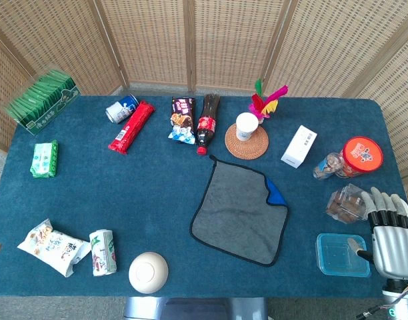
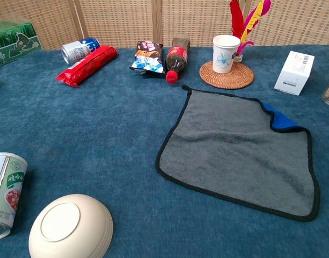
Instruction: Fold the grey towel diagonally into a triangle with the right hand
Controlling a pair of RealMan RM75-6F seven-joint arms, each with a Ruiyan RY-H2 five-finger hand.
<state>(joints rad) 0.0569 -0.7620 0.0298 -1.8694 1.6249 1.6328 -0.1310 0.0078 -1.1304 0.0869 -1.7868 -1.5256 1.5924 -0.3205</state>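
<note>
Lying flat, grey towel (image 1: 239, 212) — corner pointing toward bottle (image 1: 207, 121).

The right robot hand (image 1: 392, 235) sits at the head view's four o'clock corner, palm down, fingers straight and slightly spread toward twelve o'clock, holding nothing.

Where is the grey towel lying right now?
The grey towel lies flat mid-table in the head view, right of centre, just below the woven coaster with its paper cup, one corner turned up blue.
</note>
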